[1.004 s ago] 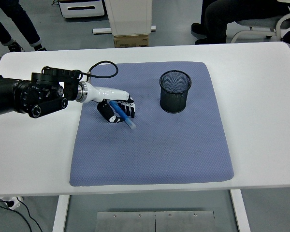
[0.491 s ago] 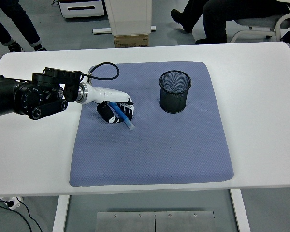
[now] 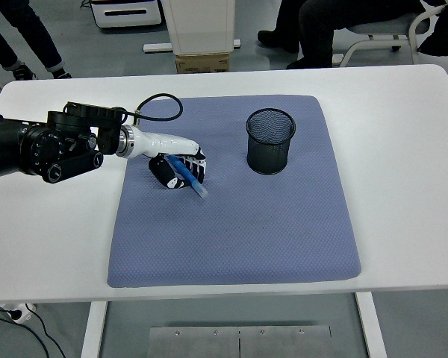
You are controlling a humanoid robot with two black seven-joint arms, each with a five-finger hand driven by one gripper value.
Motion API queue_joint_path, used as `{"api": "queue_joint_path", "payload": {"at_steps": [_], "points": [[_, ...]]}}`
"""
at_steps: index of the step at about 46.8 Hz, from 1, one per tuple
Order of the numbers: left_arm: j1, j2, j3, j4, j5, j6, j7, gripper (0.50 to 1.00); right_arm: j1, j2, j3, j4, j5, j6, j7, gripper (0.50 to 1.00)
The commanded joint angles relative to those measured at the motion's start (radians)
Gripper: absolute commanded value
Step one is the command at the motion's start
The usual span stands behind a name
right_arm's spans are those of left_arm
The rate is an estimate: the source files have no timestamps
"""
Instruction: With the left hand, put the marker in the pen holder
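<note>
My left hand [image 3: 178,170] reaches in from the left over the blue-grey mat [image 3: 239,224]. Its fingers are curled around a blue marker [image 3: 191,179], which sticks out down and to the right, its pale tip just over the mat. The black mesh pen holder [image 3: 270,141] stands upright on the mat, about a hand's width to the right of the hand. The right arm is out of view.
A black cable [image 3: 158,101] loops from the left wrist over the mat's far left corner. The white table [image 3: 403,171] surrounds the mat. People's legs and a chair [image 3: 373,37] show beyond the table's far edge.
The left hand with the marker has shifted slightly left and away from me. A person at the far side has moved their legs.
</note>
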Motion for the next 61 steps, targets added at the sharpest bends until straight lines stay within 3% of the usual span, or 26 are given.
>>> {"api": "queue_joint_path", "payload": {"at_steps": [1, 26, 47, 61], "points": [[-0.004, 0.002, -0.007, 0.0, -0.025, 0.0, -0.009, 0.5, 0.0, 0.0, 0.0, 0.0, 0.0, 0.0, 0.0, 1.0], [-0.08, 0.026, -0.041, 0.002, -0.162, 0.0, -0.012, 0.5, 0.0, 0.0, 0.0, 0.0, 0.0, 0.0, 0.0, 1.0], [-0.116, 0.026, -0.147, 0.0, -0.216, -0.012, -0.011, 0.5, 0.0, 0.0, 0.0, 0.0, 0.0, 0.0, 0.0, 1.0], [-0.105, -0.012, -0.262, 0.0, -0.3, -0.02, -0.011, 0.5, 0.0, 0.0, 0.0, 0.0, 0.0, 0.0, 0.0, 1.0]]}}
